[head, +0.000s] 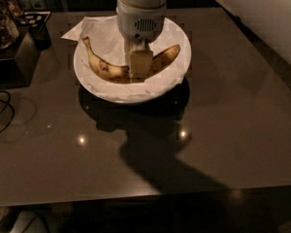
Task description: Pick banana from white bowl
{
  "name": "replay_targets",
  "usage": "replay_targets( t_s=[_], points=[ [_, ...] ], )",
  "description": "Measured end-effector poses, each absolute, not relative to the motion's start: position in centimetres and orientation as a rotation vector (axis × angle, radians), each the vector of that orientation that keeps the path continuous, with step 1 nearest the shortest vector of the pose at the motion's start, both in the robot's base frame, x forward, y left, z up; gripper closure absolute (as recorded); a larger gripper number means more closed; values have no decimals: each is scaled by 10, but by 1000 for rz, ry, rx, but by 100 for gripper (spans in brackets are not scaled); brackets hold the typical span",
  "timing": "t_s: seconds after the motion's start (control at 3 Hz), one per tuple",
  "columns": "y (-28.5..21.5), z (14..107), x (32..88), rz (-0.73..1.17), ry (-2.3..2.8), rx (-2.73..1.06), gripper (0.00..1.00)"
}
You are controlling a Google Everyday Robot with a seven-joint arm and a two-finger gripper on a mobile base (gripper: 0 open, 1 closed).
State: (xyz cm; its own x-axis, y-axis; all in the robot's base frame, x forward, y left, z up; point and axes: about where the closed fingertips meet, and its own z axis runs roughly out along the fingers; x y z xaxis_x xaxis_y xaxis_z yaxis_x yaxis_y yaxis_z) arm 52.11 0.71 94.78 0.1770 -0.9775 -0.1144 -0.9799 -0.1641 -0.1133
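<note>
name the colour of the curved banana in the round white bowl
The banana is yellow with brown spots, camera view; the gripper is over its middle.

The dark, glossy surface [223, 130] carries the white bowl [177, 79] near its far edge, left of centre. A dark block [12, 62] sits at the far-left corner, and a black cable [0, 113] lies by the left edge. The pincer [140, 72] hangs over the bowl's middle.

No text, label or number can be read anywhere: none on the tool [140, 70], down at the middle of the banana [105, 71] in the white bowl [178, 87], none on the table [233, 130].
</note>
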Motion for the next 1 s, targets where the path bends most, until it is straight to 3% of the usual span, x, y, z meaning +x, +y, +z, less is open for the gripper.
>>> replay_targets(
  t_s=[1.0],
  points=[
    [16,961,501,87,1915,-2242,100]
  ],
)
